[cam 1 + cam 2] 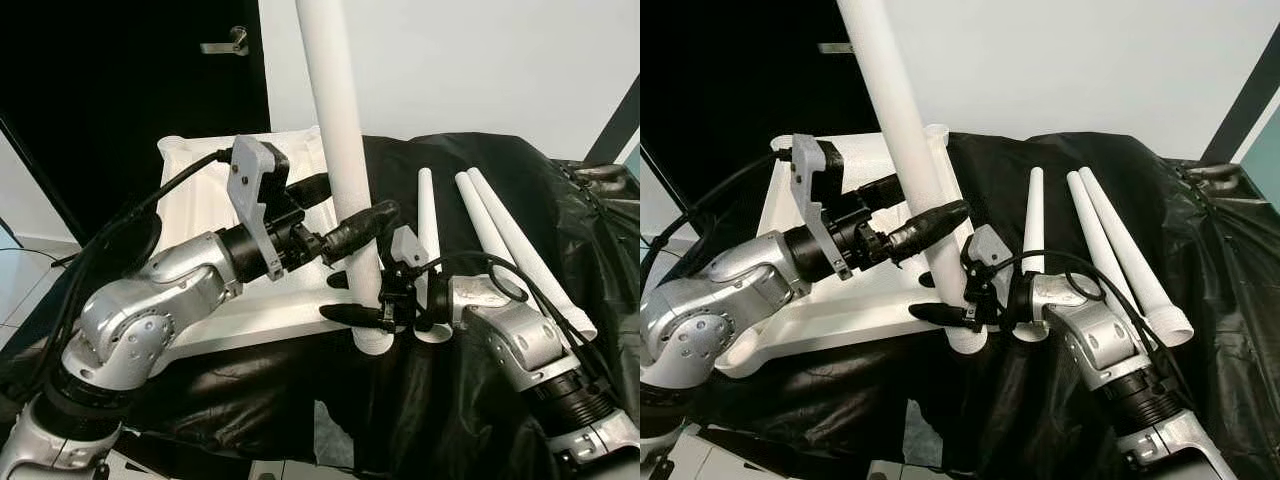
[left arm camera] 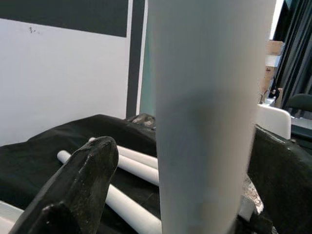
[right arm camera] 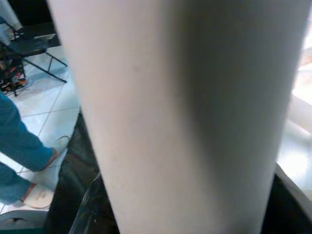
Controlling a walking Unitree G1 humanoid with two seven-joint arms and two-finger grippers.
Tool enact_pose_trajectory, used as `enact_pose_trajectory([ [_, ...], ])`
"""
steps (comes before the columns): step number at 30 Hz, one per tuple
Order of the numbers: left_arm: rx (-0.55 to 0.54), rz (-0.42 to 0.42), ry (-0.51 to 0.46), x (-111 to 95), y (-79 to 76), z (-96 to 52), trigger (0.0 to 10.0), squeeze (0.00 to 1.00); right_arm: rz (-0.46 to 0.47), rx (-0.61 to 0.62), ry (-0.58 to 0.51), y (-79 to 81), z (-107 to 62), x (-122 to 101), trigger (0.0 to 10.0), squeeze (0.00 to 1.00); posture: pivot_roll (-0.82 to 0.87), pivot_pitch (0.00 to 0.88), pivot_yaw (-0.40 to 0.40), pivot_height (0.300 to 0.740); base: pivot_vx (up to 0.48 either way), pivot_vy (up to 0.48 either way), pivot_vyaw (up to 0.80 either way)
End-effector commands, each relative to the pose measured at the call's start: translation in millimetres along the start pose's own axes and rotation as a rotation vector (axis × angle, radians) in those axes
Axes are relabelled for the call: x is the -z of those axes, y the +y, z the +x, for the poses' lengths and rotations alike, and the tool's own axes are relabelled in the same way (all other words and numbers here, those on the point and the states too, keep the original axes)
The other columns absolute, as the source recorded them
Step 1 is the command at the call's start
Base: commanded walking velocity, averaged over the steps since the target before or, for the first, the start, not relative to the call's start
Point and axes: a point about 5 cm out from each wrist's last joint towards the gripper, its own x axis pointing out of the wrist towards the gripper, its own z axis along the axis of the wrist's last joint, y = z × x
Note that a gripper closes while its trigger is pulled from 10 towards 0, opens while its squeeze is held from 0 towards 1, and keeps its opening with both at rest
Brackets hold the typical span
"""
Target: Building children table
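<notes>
Only the right end effector (image 1: 362, 298) clenches the near-upright table leg (image 1: 340, 150).

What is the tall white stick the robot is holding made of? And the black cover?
The upright leg looks like smooth matte white plastic: even colour, hollow open end on the lying legs. Only the right gripper clamps it. The black cover looks like thin shiny plastic sheeting, crinkled and glossy.

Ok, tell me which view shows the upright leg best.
Left eye view: the leg stands on the tabletop's corner, left gripper and right gripper around it. The right eye view matches it. Both wrist views give a blurred close-up of its shaft.
</notes>
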Motion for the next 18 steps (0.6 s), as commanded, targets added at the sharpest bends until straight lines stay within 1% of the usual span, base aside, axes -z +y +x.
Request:
enact_pose_trajectory([
  [1, 0.510, -0.003, 0.003, -3.0, -24.7, -5.8, 3.8, 0.00, -0.023, -0.022, -0.010, -1.7, -0.1, -8.1, 10.0, 0.00, 0.11, 0.000, -0.022, 0.740, 0.000, 0.000, 0.00],
  [3, 0.513, -0.005, 0.003, -3.2, -24.7, -6.0, 3.8, 0.00, -0.024, -0.024, -0.008, -1.9, -0.6, -8.3, 10.0, 0.00, 0.11, 0.000, -0.022, 0.740, 0.000, 0.000, 0.00],
  [4, 0.516, -0.010, 0.001, -4.4, -24.7, -6.2, 0.0, 0.00, -0.025, -0.031, -0.002, -2.1, -1.7, -8.4, 10.0, 0.00, 0.11, 0.000, -0.021, 0.740, 0.000, 0.000, 0.00],
  [11, 0.511, -0.021, -0.011, -9.2, -22.1, -5.2, 0.0, 0.00, -0.025, -0.042, 0.008, -3.0, -4.2, -8.7, 10.0, 0.00, 0.11, 0.000, -0.021, 0.740, 0.000, 0.000, 0.00],
  [14, 0.487, -0.010, -0.015, -11.1, -20.2, -3.8, 0.0, 0.00, -0.030, -0.037, 0.009, -3.6, -4.6, -9.1, 10.0, 0.00, 0.11, 0.000, -0.022, 0.740, 0.000, 0.000, 0.00],
  [15, 0.454, 0.027, 0.002, -9.8, -19.0, -1.6, 0.0, 0.00, -0.035, -0.017, 0.008, -5.8, -4.6, -9.2, 10.0, 0.00, 0.11, 0.000, -0.020, 0.740, 0.000, 0.000, 0.00],
  [16, 0.429, 0.044, 0.007, -9.8, -18.4, 0.4, 10.0, 0.00, -0.035, 0.002, 0.002, -7.8, -4.4, -10.0, 10.0, 1.00, 0.11, 0.000, -0.020, 0.740, 0.000, 0.000, 0.00],
  [18, 0.412, 0.053, 0.010, -10.0, -18.1, 1.7, 10.0, 0.00, -0.034, 0.015, -0.003, -9.1, -4.4, -10.6, 10.0, 1.00, 0.11, 0.000, -0.020, 0.740, 0.000, 0.000, 0.00],
])
